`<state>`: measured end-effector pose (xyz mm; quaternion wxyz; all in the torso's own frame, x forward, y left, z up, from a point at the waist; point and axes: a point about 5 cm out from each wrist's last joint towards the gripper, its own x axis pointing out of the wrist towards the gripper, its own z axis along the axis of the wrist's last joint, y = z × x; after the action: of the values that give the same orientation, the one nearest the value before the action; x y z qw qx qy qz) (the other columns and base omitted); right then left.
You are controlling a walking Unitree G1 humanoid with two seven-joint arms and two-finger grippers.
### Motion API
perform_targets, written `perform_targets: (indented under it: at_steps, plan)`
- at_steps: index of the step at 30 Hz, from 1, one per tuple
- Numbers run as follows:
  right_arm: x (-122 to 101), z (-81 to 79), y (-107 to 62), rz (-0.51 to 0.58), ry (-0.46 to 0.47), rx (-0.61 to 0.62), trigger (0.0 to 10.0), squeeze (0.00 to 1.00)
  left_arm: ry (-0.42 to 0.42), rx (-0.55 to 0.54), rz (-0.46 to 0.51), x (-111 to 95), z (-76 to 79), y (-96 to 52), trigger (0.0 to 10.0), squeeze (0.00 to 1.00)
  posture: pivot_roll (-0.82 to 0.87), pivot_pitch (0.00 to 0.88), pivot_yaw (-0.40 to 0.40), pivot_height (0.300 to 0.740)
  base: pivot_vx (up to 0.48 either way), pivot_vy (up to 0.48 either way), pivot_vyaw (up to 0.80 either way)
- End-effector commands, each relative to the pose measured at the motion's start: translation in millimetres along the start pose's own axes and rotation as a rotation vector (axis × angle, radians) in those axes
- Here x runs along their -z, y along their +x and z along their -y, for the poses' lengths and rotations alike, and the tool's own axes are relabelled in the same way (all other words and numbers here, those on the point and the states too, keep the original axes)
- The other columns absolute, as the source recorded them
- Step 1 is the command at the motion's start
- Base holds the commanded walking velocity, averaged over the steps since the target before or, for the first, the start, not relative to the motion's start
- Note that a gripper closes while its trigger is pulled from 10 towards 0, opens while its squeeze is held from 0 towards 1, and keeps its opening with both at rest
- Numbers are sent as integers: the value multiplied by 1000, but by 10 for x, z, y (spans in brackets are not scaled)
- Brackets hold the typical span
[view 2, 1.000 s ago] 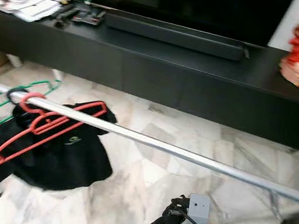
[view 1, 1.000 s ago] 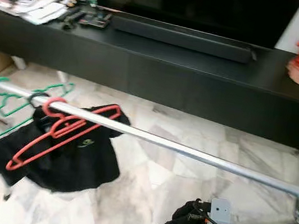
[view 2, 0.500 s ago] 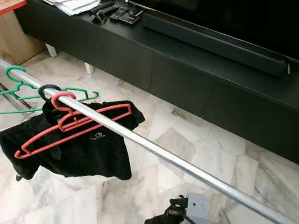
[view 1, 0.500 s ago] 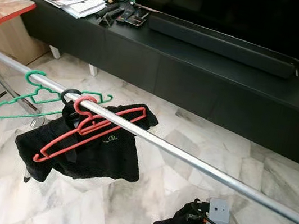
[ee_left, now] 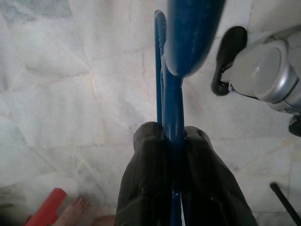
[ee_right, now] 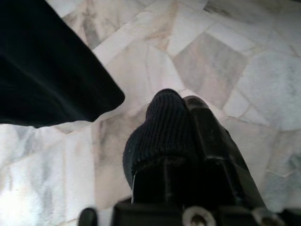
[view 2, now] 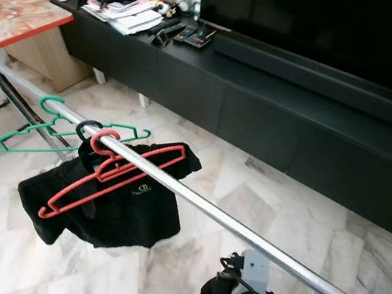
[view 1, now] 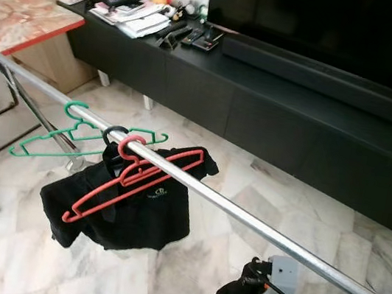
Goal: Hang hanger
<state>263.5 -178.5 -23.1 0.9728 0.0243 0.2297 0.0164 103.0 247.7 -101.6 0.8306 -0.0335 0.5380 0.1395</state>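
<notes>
While a red hanger, black garment and green hanger hang on the rail, the left hand clamps a blue hanger above the floor, and the right hand hangs closed.

Picture edges cut the blue hanger short.

Head cams down at rail; wrist cams face floor
</notes>
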Motion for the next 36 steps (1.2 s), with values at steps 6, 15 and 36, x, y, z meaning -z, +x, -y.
perform_targets:
  at_steps: [6, 15, 36]
  plan:
    - [7, -53, 11, -7, 23, -1, 10000, 0, 28, 2, -26, 48, -8, -4, 10000, 0, -46, 120, 35, 740, 0, 57, 0]
    - [7, -66, 13, -5, 31, -1, 10000, 0, 45, 12, -20, 17, 21, 2, 10000, 0, -44, 111, 40, 740, 0, 465, 0]
    - [10, -78, 12, -3, 43, 1, 10000, 0, 42, 18, -22, 30, 27, 1, 10000, 0, -32, 140, 35, 740, 0, 480, 0]
